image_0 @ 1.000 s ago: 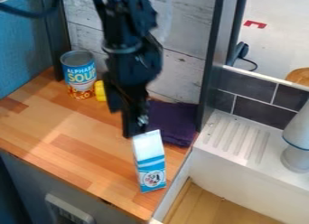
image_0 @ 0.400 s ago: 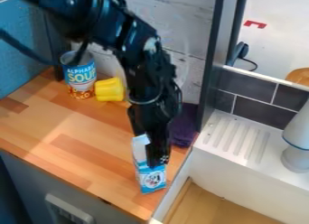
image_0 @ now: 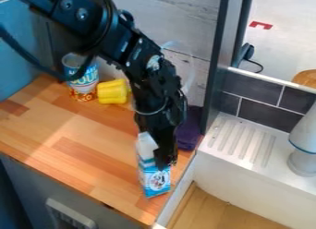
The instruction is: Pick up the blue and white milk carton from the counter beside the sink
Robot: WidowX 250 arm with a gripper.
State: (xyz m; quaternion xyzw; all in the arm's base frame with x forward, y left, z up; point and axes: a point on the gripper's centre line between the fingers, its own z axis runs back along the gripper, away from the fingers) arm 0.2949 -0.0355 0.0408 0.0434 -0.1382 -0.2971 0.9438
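Hand at the Carton, Lift Not Yet Made

I'm looking down on the wooden desk, and my hand is hanging right at the upper part of the blue-and-white milk carton. That's the approach done, as I'm judging it: the arm is slanting in from the upper left, and the hand is overlapping the carton's side in my view.

Now, the grip! I can't tell whether the hand is open or closed on the carton, so I'm not counting a grasp as made. The carton itself is standing upright on the desk, near its right edge, just beside the white sink. No lift is showing, so I'm calling this an early stage, with any carrying and setting down yet to come.

Over at the back, the alphabet soup can is standing near the wall, and a yellow plastic piece is lying just beside it. Behind the hand, a folded purple cloth is resting at the desk's back right. Neither can nor cloth is in my grip.
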